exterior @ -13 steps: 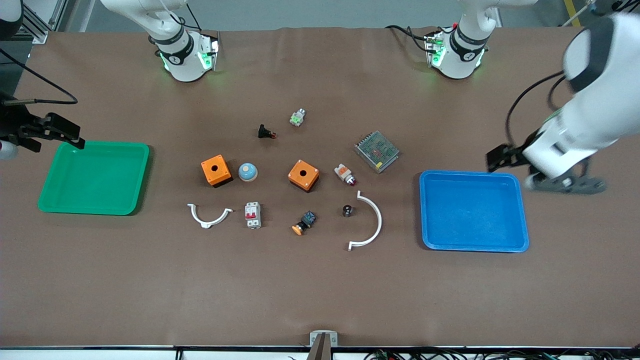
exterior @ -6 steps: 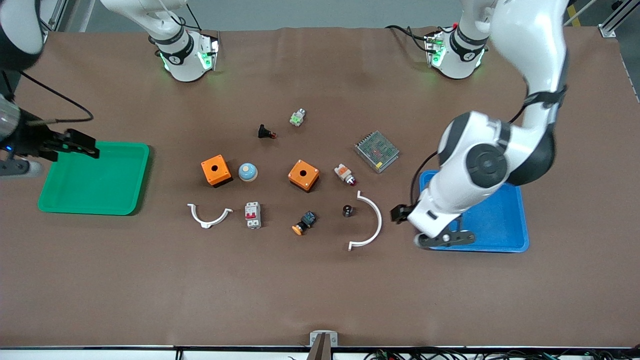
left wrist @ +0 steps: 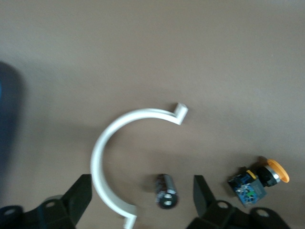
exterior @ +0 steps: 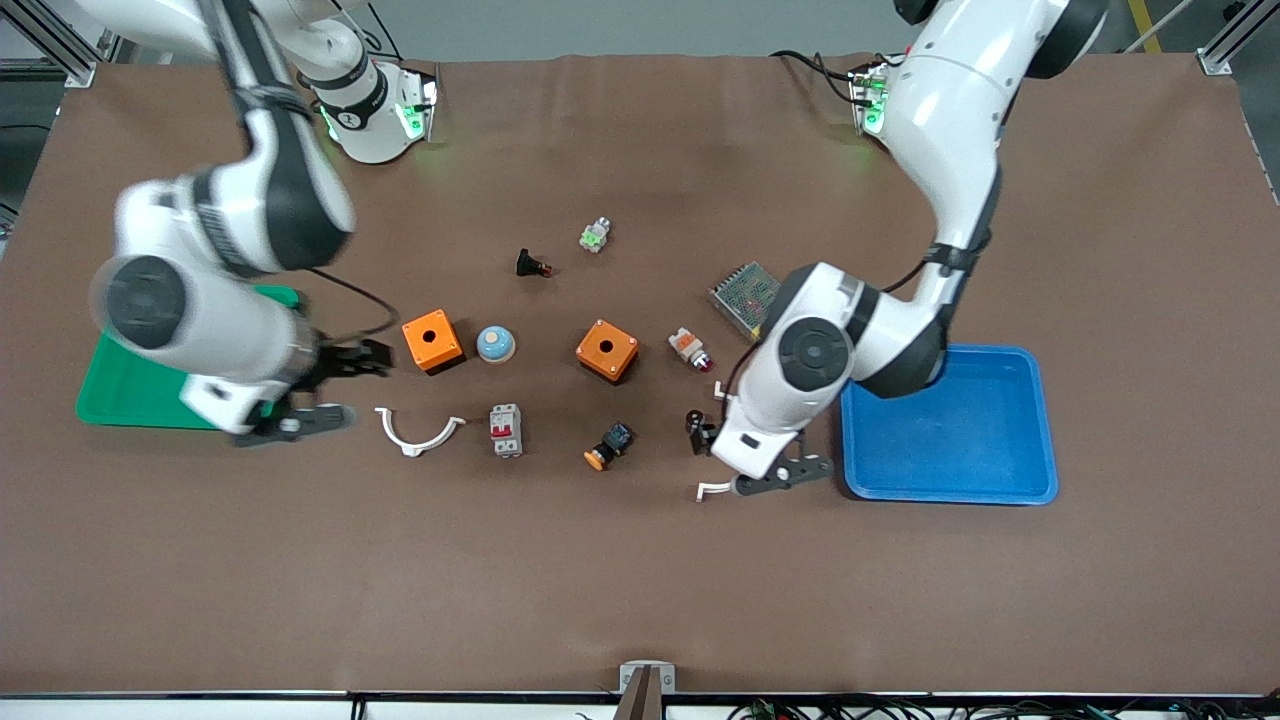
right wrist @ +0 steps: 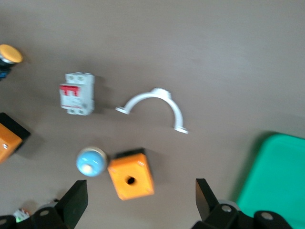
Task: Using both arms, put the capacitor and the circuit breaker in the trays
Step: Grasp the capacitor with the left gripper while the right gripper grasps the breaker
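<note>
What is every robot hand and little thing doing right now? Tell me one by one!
left gripper: open, over the capacitor
right gripper: open, in the air near the green tray
capacitor: lying on the table, not gripped
circuit breaker: lying flat on the table, untouched
blue tray: nothing in it
green tray: partly hidden by the right arm

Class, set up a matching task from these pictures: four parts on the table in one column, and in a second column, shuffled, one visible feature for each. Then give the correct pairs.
Column 1
1. capacitor
2. circuit breaker
3. blue tray
4. small white arc

Column 2
A. lies between the circuit breaker and the green tray
B. has red toggles on a white body
C. sits at the left arm's end of the table
D. lies inside the curve of the large white arc

Pairs: 1-D, 2-B, 3-C, 4-A
</note>
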Robot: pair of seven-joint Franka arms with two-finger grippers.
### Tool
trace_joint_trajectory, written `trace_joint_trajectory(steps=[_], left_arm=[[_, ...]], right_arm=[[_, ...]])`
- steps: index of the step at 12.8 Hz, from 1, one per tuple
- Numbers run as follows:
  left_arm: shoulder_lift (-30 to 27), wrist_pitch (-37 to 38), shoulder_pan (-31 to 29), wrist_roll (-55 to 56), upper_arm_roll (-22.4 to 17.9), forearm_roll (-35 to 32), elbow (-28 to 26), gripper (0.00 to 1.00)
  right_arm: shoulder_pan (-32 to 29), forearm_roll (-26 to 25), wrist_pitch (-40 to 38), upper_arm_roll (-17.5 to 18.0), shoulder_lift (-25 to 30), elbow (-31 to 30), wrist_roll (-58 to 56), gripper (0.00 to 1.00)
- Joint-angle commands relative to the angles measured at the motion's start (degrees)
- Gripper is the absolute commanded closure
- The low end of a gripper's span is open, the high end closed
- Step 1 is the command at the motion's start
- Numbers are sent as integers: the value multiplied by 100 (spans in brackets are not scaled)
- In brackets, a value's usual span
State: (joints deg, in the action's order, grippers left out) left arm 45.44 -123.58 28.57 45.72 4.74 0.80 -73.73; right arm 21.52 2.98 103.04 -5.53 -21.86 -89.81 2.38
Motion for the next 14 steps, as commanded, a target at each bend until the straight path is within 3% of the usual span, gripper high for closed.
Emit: trace_joint_trajectory(steps=[1,4,14], left_arm=[[386,-288,332,270,-201,-9,201,31],[650,-473,500,656,-201,-9,184,33],[729,-465,614,780,-192,-9,-80,42]], right_arm=[[273,428,363,-71,-414,104,122,0],[510,879,1172,-71,-1012,95,341,0],[950,774,2158,-106,-1690,77,1142,0]])
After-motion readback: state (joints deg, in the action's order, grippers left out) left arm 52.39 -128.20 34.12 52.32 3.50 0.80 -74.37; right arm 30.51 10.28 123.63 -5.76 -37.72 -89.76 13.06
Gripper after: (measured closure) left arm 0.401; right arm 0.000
